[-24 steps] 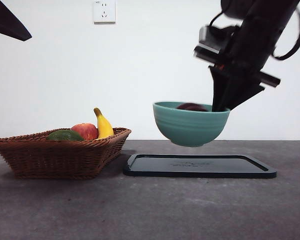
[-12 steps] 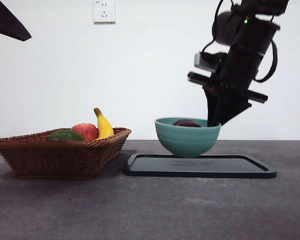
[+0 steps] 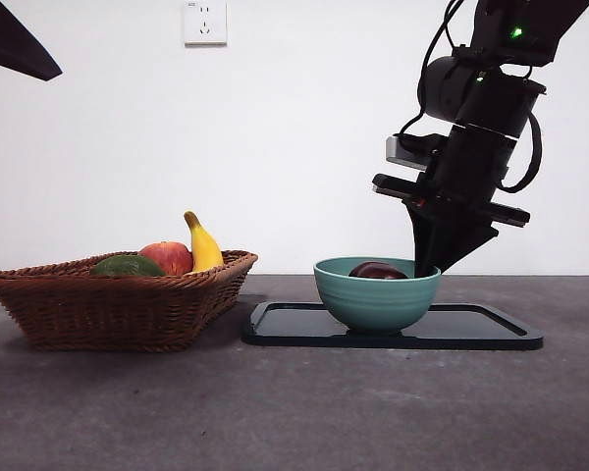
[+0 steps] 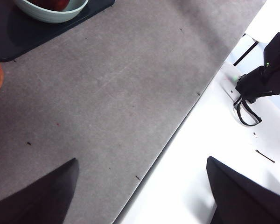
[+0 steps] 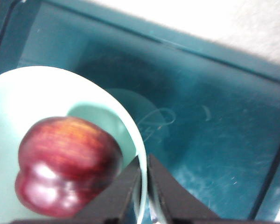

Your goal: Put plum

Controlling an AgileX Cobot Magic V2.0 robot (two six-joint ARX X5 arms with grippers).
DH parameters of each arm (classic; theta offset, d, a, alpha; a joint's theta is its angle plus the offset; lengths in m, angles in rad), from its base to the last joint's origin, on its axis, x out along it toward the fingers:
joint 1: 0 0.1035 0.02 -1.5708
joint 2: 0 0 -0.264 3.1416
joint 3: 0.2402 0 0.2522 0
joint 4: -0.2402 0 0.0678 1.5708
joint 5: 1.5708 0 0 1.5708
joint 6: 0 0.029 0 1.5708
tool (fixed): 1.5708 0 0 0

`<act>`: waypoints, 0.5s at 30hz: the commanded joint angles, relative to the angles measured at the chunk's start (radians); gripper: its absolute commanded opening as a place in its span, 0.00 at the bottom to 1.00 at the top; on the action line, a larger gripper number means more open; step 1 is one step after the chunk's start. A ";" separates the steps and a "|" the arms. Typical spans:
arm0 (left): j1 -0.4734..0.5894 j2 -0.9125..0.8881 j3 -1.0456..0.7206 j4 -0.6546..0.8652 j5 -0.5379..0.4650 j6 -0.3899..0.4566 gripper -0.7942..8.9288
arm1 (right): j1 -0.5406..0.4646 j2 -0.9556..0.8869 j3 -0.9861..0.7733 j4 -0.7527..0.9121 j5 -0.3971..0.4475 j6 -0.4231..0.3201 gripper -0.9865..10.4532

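Right hand (image 3: 424, 267) is clamped on the rim of the teal bowl (image 3: 376, 294), one jaw inside the wall and one outside, as the right wrist view shows with the two jaws nearly together around the thin edge (image 5: 144, 186). Compared with a second ago, when the bowl hung in the air above the black tray (image 3: 471, 332), and half a second ago, when it was just reaching it, the bowl now sits flat on the tray, a little farther right, with the arm lower and more upright. The plum (image 3: 378, 271) lies inside the bowl, only its dark top showing over the rim from the front. From the right wrist camera it is glossy and rounded, deep maroon with lighter reddish streaks and pale highlights (image 5: 67, 165), resting against the bowl's inner wall near the jaws. Left hand (image 4: 140, 196) waits well off to the side above the worktop (image 4: 112, 93), its jaws wide apart and holding nothing. The wicker basket (image 3: 118, 299) with its fruit has not moved.
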 commanded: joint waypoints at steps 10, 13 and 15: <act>-0.006 0.005 0.010 0.003 0.006 0.002 0.53 | 0.000 0.026 0.029 0.005 -0.001 -0.010 0.10; -0.006 0.005 0.010 0.003 0.006 0.002 0.53 | 0.000 0.026 0.029 0.002 0.000 -0.003 0.20; -0.006 0.005 0.010 0.003 0.006 0.002 0.53 | 0.000 0.025 0.029 0.000 0.000 0.002 0.22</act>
